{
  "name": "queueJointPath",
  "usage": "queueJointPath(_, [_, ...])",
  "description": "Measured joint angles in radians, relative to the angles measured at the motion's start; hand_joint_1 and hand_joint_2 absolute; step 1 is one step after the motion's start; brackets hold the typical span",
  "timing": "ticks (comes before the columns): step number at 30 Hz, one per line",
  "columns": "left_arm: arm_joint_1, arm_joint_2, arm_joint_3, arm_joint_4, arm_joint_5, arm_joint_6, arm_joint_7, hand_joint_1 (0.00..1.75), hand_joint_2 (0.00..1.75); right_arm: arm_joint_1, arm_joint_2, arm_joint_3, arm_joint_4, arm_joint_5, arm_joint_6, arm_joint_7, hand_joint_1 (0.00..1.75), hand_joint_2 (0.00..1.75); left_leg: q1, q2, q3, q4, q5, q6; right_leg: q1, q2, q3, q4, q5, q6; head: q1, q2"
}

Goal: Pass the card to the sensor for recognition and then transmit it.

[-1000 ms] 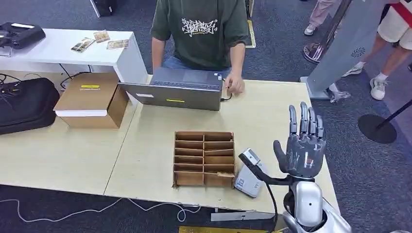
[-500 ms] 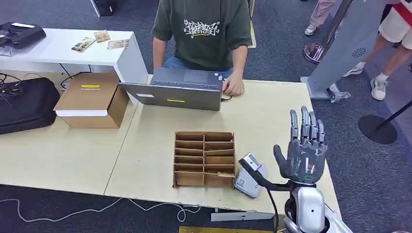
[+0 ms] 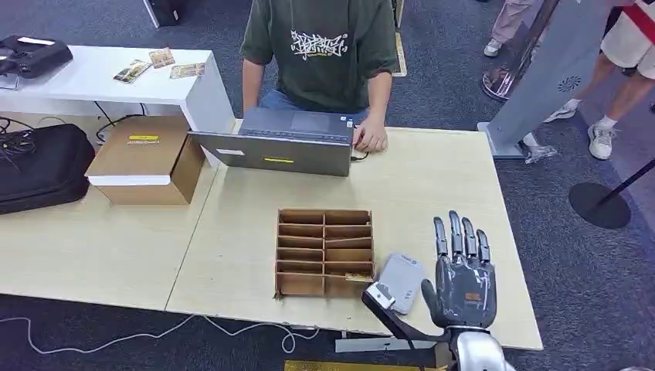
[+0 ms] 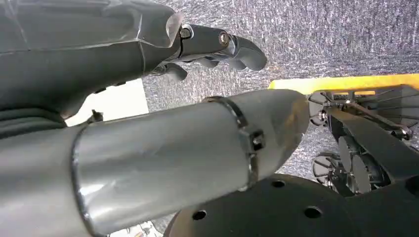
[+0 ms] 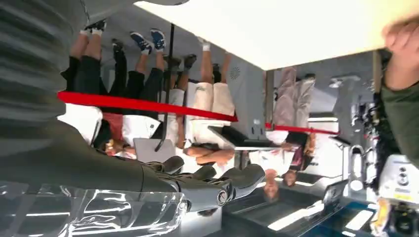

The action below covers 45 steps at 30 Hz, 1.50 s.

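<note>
A laptop (image 3: 282,144) and a person's hand (image 3: 372,140) lie at the table's (image 3: 432,178) far edge, a cardboard box (image 3: 147,158) and black bag (image 3: 42,166) to the left. The slotted tray (image 3: 324,253) holds a card (image 3: 358,277) in its near right slot, touching the grey sensor (image 3: 400,282). The right hand (image 3: 461,274) hovers upright beside it, fingers spread, holding nothing. The left hand (image 4: 217,47) hangs over grey carpet, fingers curled on nothing.

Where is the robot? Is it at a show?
Probably a public demo or exhibition hall. Onlookers stand behind a red barrier rope, a person works a laptop at the table, and the floor is carpeted.
</note>
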Motion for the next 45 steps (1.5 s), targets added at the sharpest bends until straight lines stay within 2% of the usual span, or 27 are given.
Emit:
queueJointPath(6, [0.000,-0.004,0.000,0.002,0.005,0.003,0.000,0.00,0.00,0.020,0.013,0.047,-0.018,0.000,0.003,-0.001,0.00,1.75,0.000,0.000,0.000,0.000,0.000,0.000,0.000,0.000,0.000,0.000,0.000,0.000,0.000,0.000])
queueJointPath(11, [0.000,-0.005,0.000,0.002,0.008,0.011,0.000,0.00,0.00,0.047,0.036,0.053,-0.026,0.000,0.023,-0.054,0.00,1.75,0.000,0.000,0.000,0.000,0.000,0.000,0.000,0.000,0.000,0.000,0.000,0.000,0.000,0.000])
queueJointPath(18, [-0.001,-0.005,0.000,0.002,0.015,0.015,0.001,0.00,0.00,0.099,0.115,0.012,-0.034,-0.002,0.075,-0.212,0.00,1.75,0.000,0.000,0.000,0.000,0.000,0.000,0.000,0.000,0.000,0.000,0.000,0.000,0.000,0.000])
queueJointPath(25, [-0.003,-0.005,0.000,0.002,0.016,0.016,0.003,0.00,0.00,0.121,0.177,-0.029,-0.028,-0.030,0.100,-0.301,0.00,1.75,0.000,0.000,0.000,0.000,0.000,0.000,0.000,0.000,0.000,0.000,0.000,0.000,0.000,0.000])
queueJointPath(34, [-0.005,-0.005,0.000,0.002,0.029,0.018,0.003,0.00,0.00,0.065,0.259,-0.053,0.075,-0.016,0.032,-0.396,0.00,1.75,0.000,0.001,0.001,0.000,0.000,0.000,0.000,0.001,0.000,0.000,0.000,0.000,0.000,0.000])
queueJointPath(40, [-0.006,-0.005,-0.001,0.002,0.022,0.017,0.003,0.00,0.00,0.021,0.321,-0.075,0.159,-0.010,-0.046,-0.457,0.00,1.75,0.001,0.001,0.001,0.000,0.000,0.000,0.000,0.001,0.000,0.000,0.000,0.000,0.000,0.000])
queueJointPath(45, [-0.008,-0.005,-0.002,0.002,0.027,0.012,0.004,0.00,0.00,-0.007,0.364,-0.094,0.216,-0.001,-0.064,-0.485,0.00,1.75,0.000,0.001,0.001,0.000,0.000,0.000,0.000,0.000,0.000,0.000,0.000,0.000,0.000,0.000])
